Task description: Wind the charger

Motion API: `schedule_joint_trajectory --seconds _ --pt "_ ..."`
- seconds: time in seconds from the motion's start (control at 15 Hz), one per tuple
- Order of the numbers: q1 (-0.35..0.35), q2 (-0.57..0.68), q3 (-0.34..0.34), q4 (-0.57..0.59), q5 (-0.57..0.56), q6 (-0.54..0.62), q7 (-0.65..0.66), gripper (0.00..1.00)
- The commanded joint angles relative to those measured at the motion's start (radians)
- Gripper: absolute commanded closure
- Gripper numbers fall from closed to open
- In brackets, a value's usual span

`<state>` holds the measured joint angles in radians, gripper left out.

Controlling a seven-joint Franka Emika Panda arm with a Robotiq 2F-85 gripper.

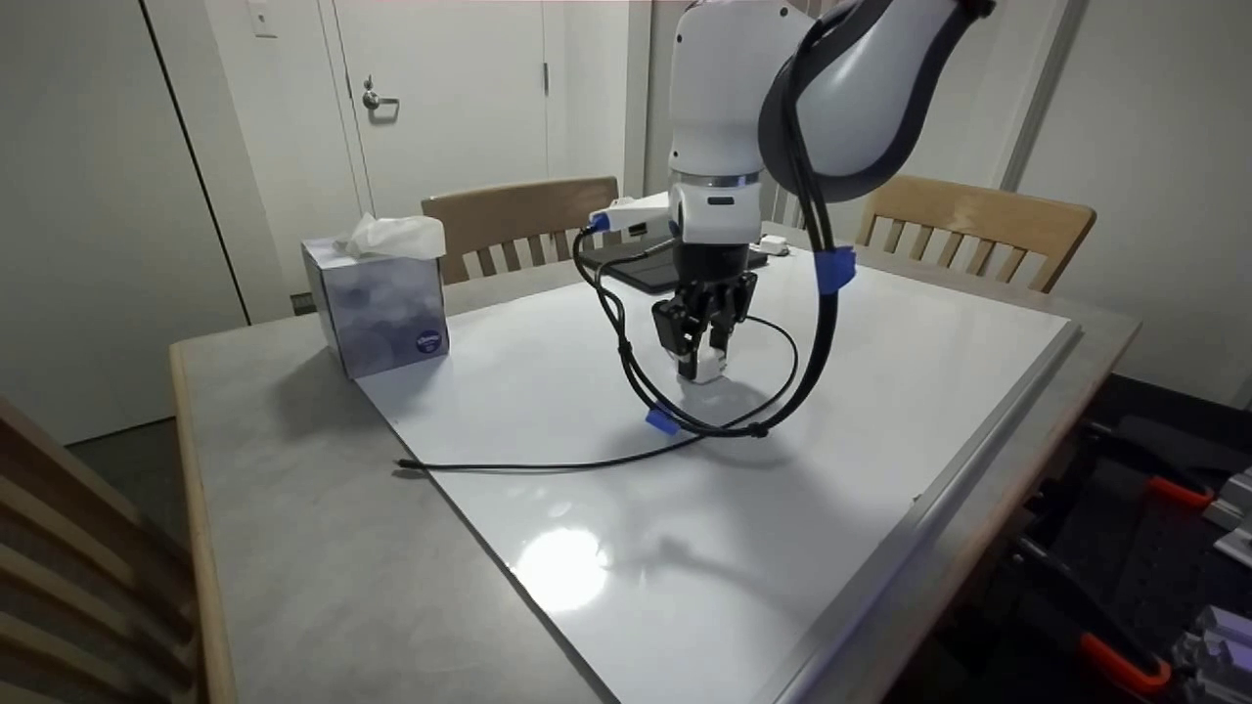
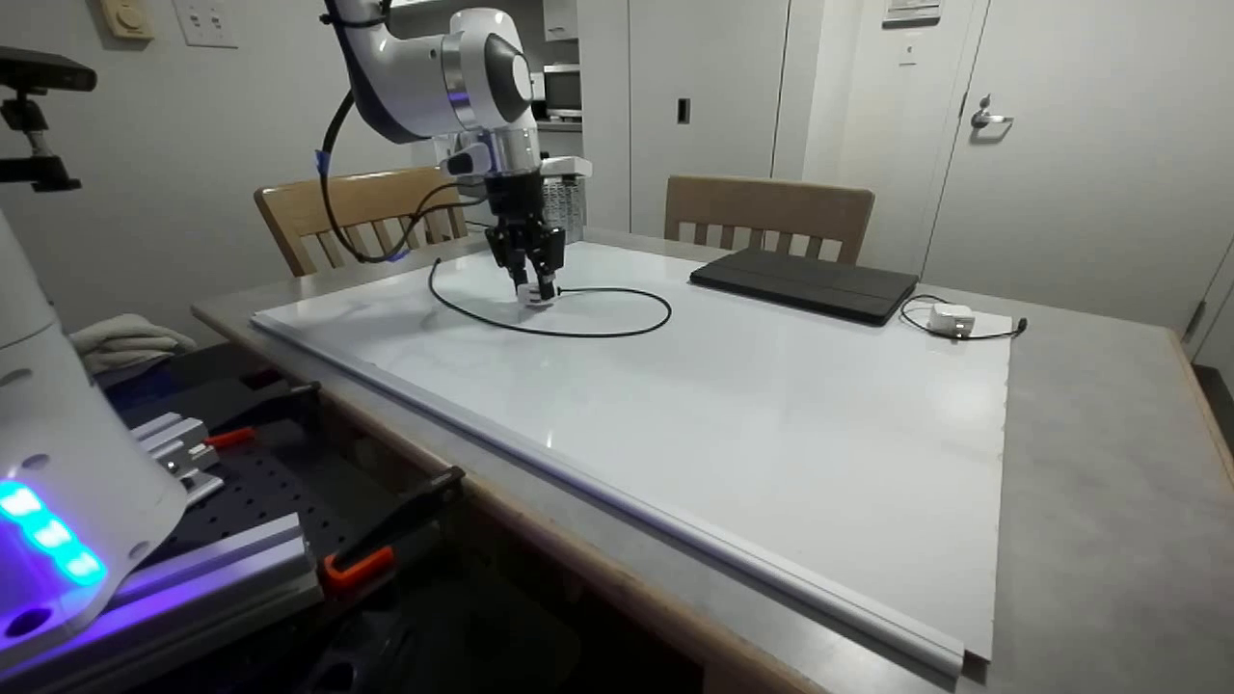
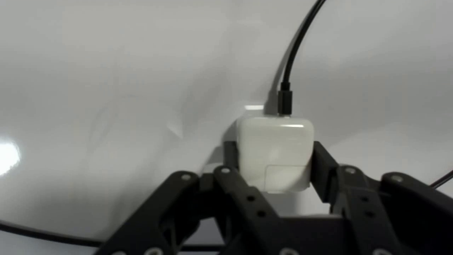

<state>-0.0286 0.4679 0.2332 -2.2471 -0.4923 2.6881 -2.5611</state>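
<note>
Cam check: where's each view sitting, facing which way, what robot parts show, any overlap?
An exterior view: raised beside the table, looking across the whiteboard towards a door; arm and tool show.
An exterior view: beside the robot's base, looking across the whiteboard towards the laptop; base, arm, tool show.
Wrist view: above the tool, looking down at the white adapter; the fingers gripping it show.
Both exterior views share tool, white adapter, black cable, laptop.
</note>
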Motion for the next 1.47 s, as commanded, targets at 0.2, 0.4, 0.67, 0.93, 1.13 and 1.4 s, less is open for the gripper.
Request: schedule_joint_trajectory --seconds 0.2,0.4,0.67,0.93,1.13,1.4 --pt "-0.056 -0.007 0.014 0.000 0.000 -0.013 -0.040 0.75" --pt "-0.052 0.000 0.015 0.013 -0.067 -0.025 -0.039 0.29" --pt "-0.033 -0.008 0.016 0.016 -0.115 -0.047 -0.038 0.04" --pt "0.027 -0.041 -0.014 0.011 -0.017 -0.057 -0.005 0.00" --pt "0.061 -0.028 -0.050 0.015 -0.032 -0.031 0.013 0.00" --pt "0.125 -0.070 -0.084 0.017 -0.067 -0.072 0.084 0.00"
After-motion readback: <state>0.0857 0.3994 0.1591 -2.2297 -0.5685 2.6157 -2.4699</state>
